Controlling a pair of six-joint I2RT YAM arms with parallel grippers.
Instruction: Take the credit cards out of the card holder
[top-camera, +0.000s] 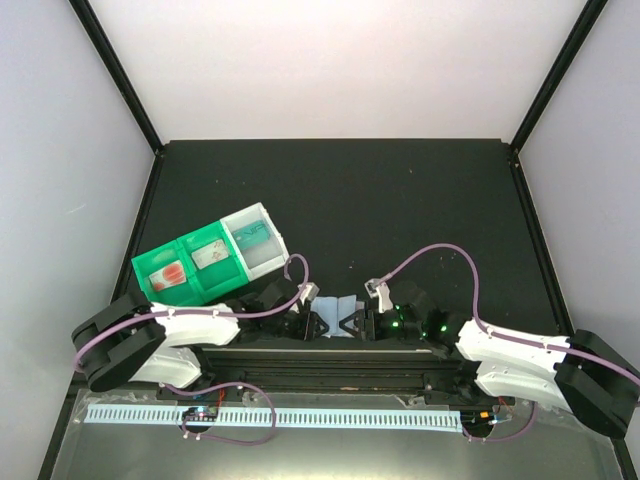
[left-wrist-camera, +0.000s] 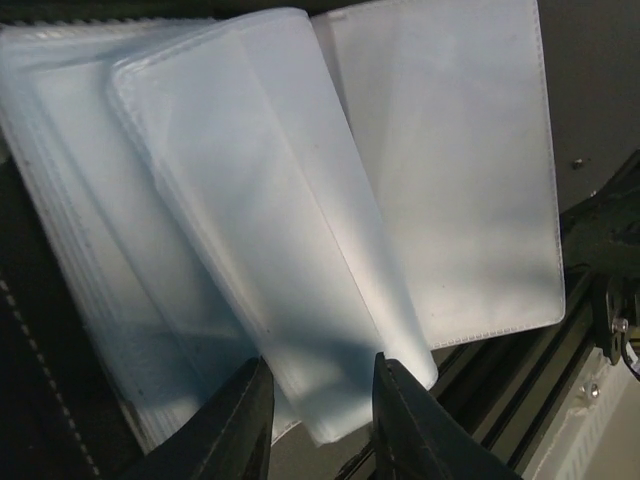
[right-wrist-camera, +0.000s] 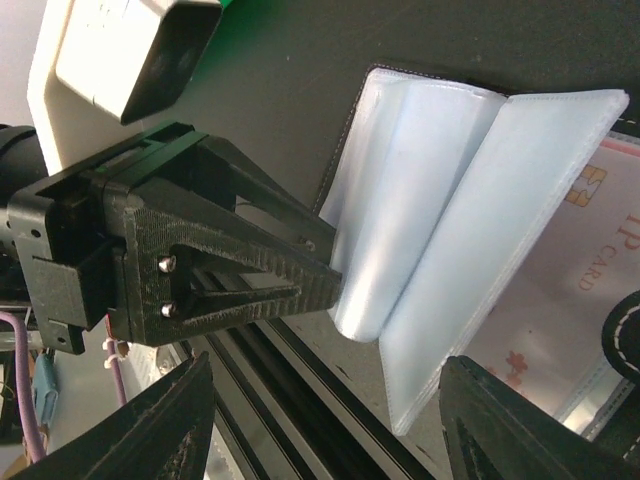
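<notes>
The pale-blue card holder (top-camera: 336, 328) lies open near the table's front edge, between my two grippers. In the left wrist view its translucent leaves (left-wrist-camera: 300, 200) fan out. One leaf curls up between the fingers of my left gripper (left-wrist-camera: 320, 420), which stand apart at its lower end. My right gripper (right-wrist-camera: 335, 430) stands open and wide, with the edge of the raised leaves (right-wrist-camera: 470, 300) between its fingers, untouched. A whitish credit card (right-wrist-camera: 590, 260) with reddish print and a gold chip shows under those leaves at the right. I cannot tell whether it sits inside a sleeve.
A green two-compartment tray (top-camera: 150, 262) holding cards and a white open bin (top-camera: 268, 232) stand at the back left of the holder. The black rail (top-camera: 330, 360) at the table's front edge runs just below both grippers. Purple cables loop over both arms.
</notes>
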